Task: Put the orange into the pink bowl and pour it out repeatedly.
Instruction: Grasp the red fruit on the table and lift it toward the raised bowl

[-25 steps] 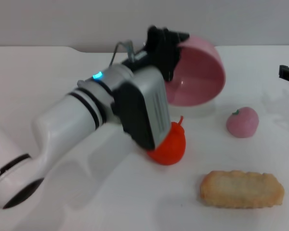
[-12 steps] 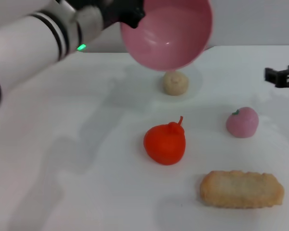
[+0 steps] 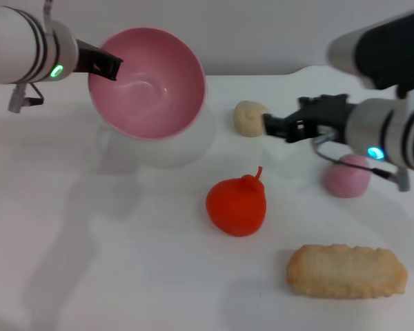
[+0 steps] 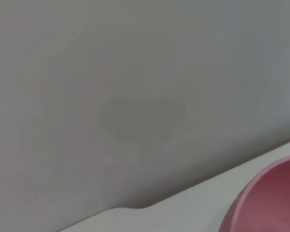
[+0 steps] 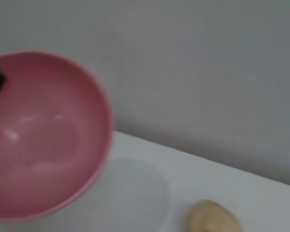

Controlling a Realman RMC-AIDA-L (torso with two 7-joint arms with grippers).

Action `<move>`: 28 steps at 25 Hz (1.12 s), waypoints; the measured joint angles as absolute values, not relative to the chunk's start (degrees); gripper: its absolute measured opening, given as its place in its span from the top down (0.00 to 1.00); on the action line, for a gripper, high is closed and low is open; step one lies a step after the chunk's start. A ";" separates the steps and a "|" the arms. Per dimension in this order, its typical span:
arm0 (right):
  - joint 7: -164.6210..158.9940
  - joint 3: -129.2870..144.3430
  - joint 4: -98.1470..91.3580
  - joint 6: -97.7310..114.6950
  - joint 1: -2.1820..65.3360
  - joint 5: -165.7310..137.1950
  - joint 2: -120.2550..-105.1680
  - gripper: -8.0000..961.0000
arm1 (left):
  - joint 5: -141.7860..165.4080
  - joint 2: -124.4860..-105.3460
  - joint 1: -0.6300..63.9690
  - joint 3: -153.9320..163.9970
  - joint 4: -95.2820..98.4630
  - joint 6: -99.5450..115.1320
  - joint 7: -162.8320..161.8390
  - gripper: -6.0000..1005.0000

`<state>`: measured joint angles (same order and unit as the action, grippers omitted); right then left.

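The pink bowl (image 3: 148, 83) is showing glossy pink, the orange (image 3: 237, 205) bright red-orange, the counter (image 3: 124, 276) white.

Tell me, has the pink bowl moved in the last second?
Yes. The pink bowl, held in the left gripper, has swung toward the robot's left, away from the beige bun.

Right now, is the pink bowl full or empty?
Empty. The pink bowl, tipped in the left claw, shows a bare inside; the orange sits on the table.
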<state>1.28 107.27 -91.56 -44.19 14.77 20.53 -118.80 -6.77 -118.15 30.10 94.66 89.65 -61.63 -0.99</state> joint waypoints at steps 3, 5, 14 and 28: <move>0.75 109.19 -90.17 -44.16 16.27 20.75 -118.93 0.35 | -6.91 -118.11 29.65 93.17 90.19 -62.30 -1.37 0.95; -0.36 110.80 -88.36 -44.13 17.36 21.30 -118.97 0.32 | -6.88 -118.11 29.64 92.82 90.14 -62.68 -1.42 0.96; -2.60 114.00 -82.38 -43.97 18.33 23.77 -119.11 0.18 | -6.56 -118.13 30.33 92.95 89.14 -62.85 -1.25 0.96; -2.39 115.42 -79.36 -41.85 19.81 26.41 -118.95 0.20 | -6.63 -118.13 30.30 94.17 89.33 -62.85 -1.20 0.96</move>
<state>-2.39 115.42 -79.36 -41.85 19.81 26.41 -118.95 -6.63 -118.13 30.30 94.17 89.33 -62.85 -1.20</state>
